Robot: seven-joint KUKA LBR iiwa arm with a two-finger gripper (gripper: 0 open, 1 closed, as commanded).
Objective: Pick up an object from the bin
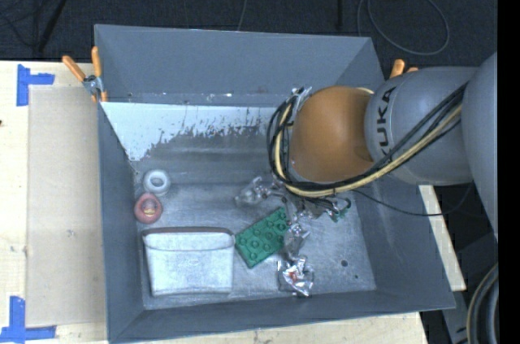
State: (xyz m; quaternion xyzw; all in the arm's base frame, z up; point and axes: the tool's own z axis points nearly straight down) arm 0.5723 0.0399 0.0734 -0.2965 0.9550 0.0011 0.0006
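My gripper point(297, 227) hangs below the arm's orange cover, low over the bin floor right of centre. It is at the right edge of a green studded building plate point(260, 238), which lies flat and turned at an angle. A crumpled silver foil piece point(295, 275) lies just below the gripper, near the bin's front wall. Another small silvery piece point(254, 193) sits to the upper left of the gripper. I see nothing held by the gripper.
A white folded cloth-like block point(188, 259) lies at the front left. A small white ring point(156, 182) and a pink round cap point(148, 209) sit by the left wall. The arm and its cables cover the bin's right middle.
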